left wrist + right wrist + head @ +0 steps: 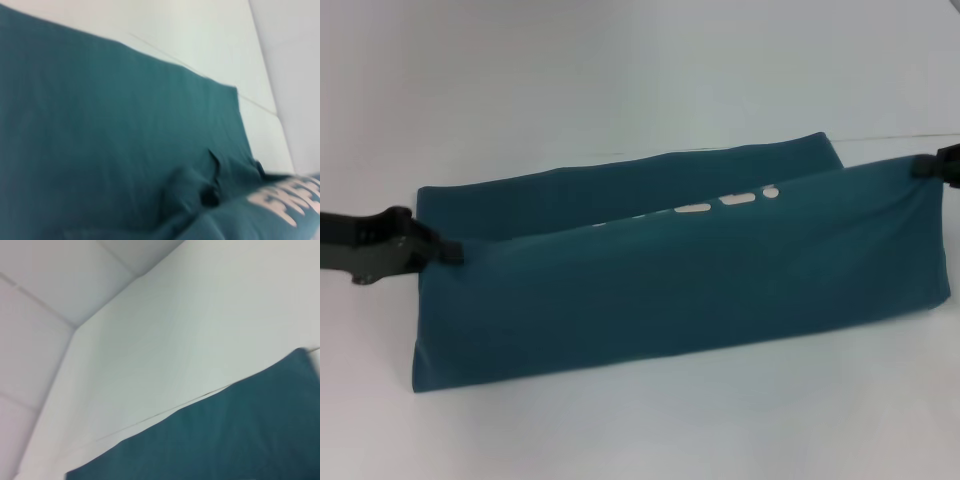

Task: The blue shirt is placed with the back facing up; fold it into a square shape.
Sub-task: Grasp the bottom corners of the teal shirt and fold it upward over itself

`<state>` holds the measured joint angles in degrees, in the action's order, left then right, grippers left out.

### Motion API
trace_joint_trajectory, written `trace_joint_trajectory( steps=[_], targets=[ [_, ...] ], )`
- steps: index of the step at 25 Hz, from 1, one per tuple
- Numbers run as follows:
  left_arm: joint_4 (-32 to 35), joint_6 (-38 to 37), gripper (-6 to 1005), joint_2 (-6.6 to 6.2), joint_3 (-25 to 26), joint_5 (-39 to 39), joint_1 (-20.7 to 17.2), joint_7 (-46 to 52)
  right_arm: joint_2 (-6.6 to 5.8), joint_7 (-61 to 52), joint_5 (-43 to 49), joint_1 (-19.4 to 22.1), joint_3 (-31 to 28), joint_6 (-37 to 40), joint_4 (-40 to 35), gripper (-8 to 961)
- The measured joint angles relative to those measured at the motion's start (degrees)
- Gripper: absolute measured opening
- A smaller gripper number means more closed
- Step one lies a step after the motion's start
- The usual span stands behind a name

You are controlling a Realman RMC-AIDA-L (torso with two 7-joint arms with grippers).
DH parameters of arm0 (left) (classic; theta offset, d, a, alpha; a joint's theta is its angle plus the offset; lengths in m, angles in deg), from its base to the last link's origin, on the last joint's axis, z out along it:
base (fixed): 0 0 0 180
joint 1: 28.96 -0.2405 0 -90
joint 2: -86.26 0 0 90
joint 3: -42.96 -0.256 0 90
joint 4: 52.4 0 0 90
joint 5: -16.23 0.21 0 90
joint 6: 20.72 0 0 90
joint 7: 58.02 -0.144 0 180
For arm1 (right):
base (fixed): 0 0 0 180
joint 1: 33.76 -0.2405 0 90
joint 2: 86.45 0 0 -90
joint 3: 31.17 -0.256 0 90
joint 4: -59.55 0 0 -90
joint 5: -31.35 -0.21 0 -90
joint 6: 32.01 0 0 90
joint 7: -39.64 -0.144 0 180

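Blue shirt (700,290): one long folded band, lying across the white table (620,80) from its left side to its right side. Nearest layer is raised like a tent; its lower edge rests on the table towards the near edge, its upper edge is stretched taut between the two grippers. Pale printed lettering (735,199) shows on the near face along that upper edge.

Left gripper (448,253): at the shirt's left end, black, clamped tight on the upper corner of the raised layer.

Right gripper (926,168): at the shirt's right end, mostly out of sight, pinching the opposite upper corner.

Far layer of the shirt: lies flat on the table behind the raised fold.
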<state>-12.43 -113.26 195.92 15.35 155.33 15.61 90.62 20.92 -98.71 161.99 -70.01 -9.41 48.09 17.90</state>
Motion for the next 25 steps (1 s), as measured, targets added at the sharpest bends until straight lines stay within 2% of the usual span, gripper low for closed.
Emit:
trace_joint_trajectory(
  steps=[5,12,21,25],
  targets=[
    [-2.31,9.66,29,1.93,-0.48,-0.07,0.94,-0.49,1.67,0.66,-0.03,-0.75,1.18,-6.77,2.78,62],
    [-2.82,16.67,28,4.22,-2.41,-0.53,2.22,-0.94,4.19,0.78,-0.18,-1.94,2.66,-14.36,3.08,65],
    [-3.39,25.17,28,4.64,-2.46,-1.06,3.44,-0.86,6.16,3.13,-3.0,-4.13,2.77,-25.1,4.7,68],
    [-3.69,30.28,29,5.63,-2.45,-1.06,3.58,-1.11,6.9,6.35,-5.82,-5.73,2.78,-31.36,8.25,70]
  ],
)
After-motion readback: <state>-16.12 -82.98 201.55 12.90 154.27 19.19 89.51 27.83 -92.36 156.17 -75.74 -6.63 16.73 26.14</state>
